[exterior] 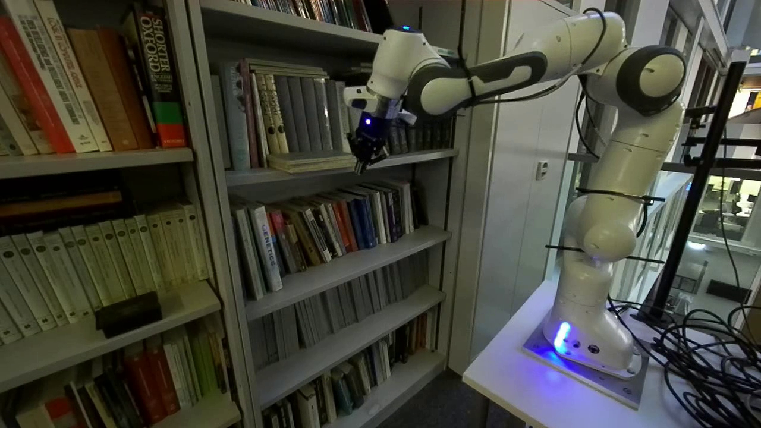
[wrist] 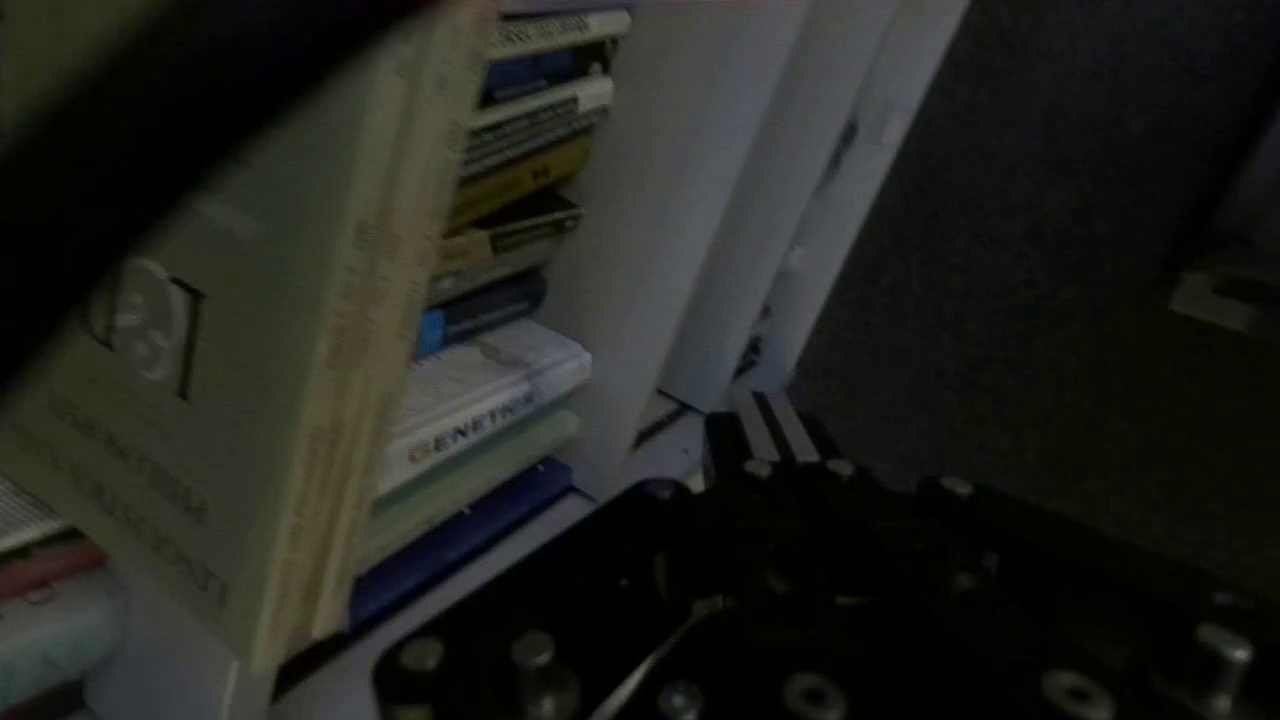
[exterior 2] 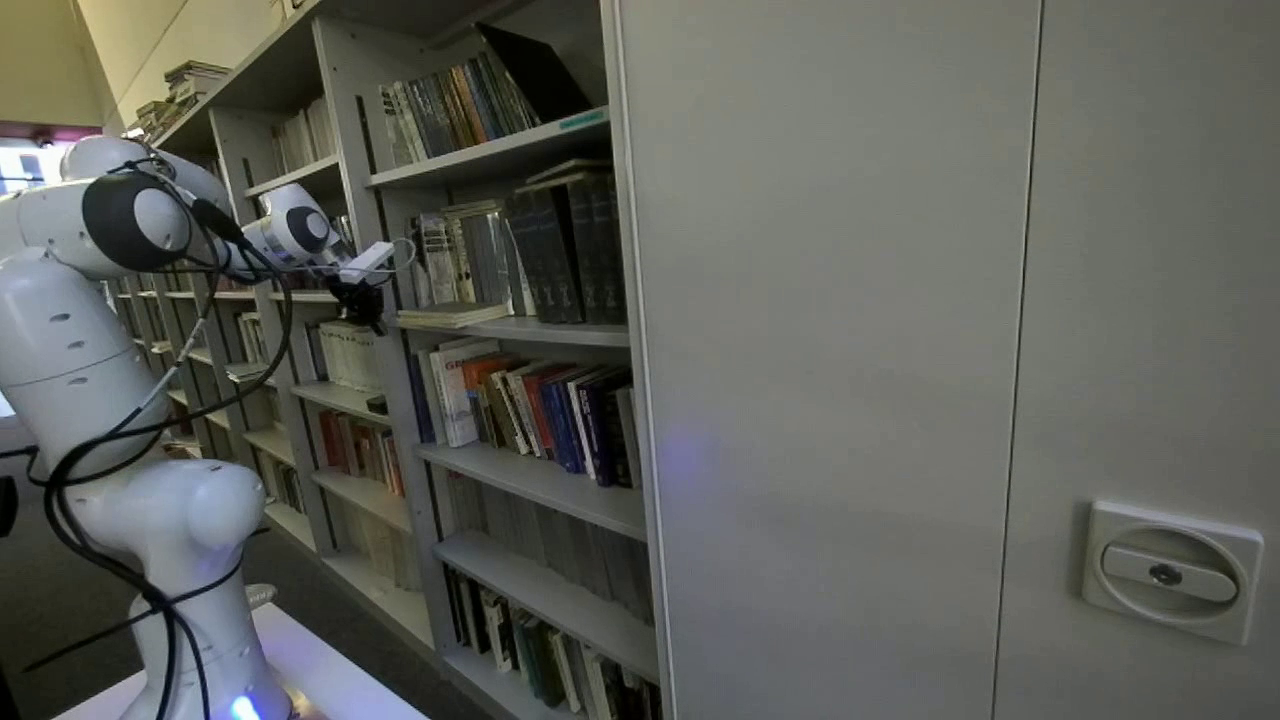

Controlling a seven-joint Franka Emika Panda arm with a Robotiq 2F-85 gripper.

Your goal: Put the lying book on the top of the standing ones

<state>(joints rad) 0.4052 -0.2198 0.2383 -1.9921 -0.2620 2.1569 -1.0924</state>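
The lying book (exterior: 312,160) is pale and flat, with more than one thin layer, on the shelf in front of the standing ones (exterior: 297,113). It also shows in an exterior view (exterior 2: 452,315) and, with its pale cover, in the wrist view (wrist: 200,350). The standing ones are upright grey, white and dark spines, also in an exterior view (exterior 2: 480,255); flat volumes lie on top of them. My gripper (exterior: 361,166) is in front of the shelf edge, beside the lying book and apart from it. In the wrist view the fingertips (wrist: 778,425) are together with nothing between them.
The shelf board (exterior: 255,177) carries dark volumes (exterior 2: 570,250) at its right end. Another shelf board (exterior: 410,41) is above. A row of colourful books (exterior: 333,220) stands below. An upright divider (exterior: 208,148) is at the left. A cabinet door (exterior 2: 830,350) adjoins the shelves.
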